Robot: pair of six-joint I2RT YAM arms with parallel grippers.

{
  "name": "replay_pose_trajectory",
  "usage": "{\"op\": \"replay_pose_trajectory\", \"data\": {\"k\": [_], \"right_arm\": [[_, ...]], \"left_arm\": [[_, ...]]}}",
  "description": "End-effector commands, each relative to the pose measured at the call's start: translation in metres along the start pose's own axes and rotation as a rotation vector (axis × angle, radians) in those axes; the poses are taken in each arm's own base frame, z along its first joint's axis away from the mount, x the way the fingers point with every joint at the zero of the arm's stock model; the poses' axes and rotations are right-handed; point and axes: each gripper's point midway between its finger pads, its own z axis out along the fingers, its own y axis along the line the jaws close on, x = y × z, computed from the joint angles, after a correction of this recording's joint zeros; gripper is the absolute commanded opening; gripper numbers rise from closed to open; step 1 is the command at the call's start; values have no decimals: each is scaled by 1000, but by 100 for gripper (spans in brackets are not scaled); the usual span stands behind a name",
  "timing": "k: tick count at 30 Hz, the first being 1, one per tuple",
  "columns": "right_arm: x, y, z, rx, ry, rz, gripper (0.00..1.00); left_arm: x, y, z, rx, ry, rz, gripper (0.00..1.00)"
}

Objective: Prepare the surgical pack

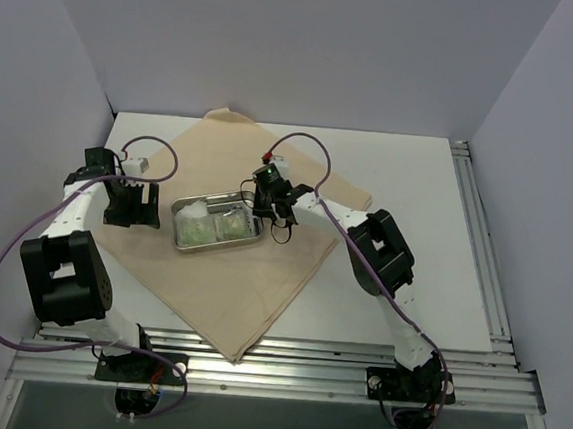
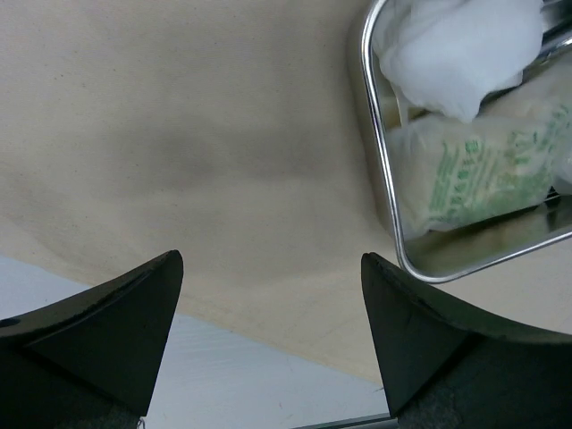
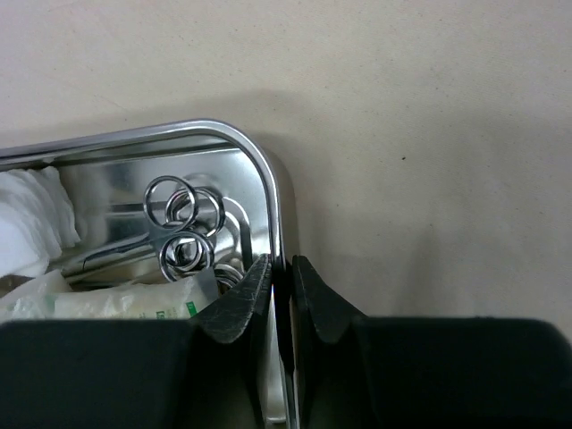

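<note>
**Tray rim pinched by right fingers; positioning on cloth to be handled with care**

The right fingers are found closed on the side rim of the steel tray. One finger is set inside the wall and one outside, with the thin edge pinched between the tips. The bite is judged shallow. Any drag or lift should be made slowly and kept level, so that the rim is not slipped from the pinch and the contents are not tipped.

Just beside the inner finger, the ring handles of the forceps are seen lying on the tray floor. Farther from the fingers, gauze and green packets are noted, all within the tray. Care is advised that the inner finger is not snagged in the rings on release.

The left fingers are held wide apart with nothing between them, above the cloth. The tray's other end is seen ahead of them and to one side, untouched. If steadying is needed, that rim could be taken by them.

Beneath both pairs of fingers the cloth is spread flat on the counter, with the tray resting near its middle. The step is judged to be the positioning of the loaded tray before wrapping. The cloth should not be rucked while the tray is moved.
</note>
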Motion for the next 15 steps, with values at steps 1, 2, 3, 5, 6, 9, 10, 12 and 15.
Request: {"op": "replay_pose_trajectory", "data": {"k": [1,2,3,5,6,9,10,12,15], "right_arm": [[-21,-7,-24,16,-12,-44,4],[-26,-13,-23,26,-15,-49,4],[-26,-22,-22,57,-5,-65,2],[-32,-29,-23,83,-13,-70,1],[-32,-30,-22,84,-14,-69,1],[-34,-31,-21,84,-27,-75,0],[-34,-31,-19,82,-26,-95,0],[-39,-29,-18,76,-37,-112,0],[-44,-26,-18,66,-39,-162,0]], "left_arm": [[-21,2,-16,-18,-82,19,90],[-20,2,-17,-20,-82,19,90],[-21,3,-17,-21,-83,21,90],[-18,3,-17,-25,-79,20,90],[-19,3,-18,-28,-82,24,90],[-18,4,-18,-32,-81,24,90],[-18,4,-19,-34,-82,24,90],[-19,5,-21,-38,-84,25,90],[-19,5,-23,-42,-87,28,90]]}}
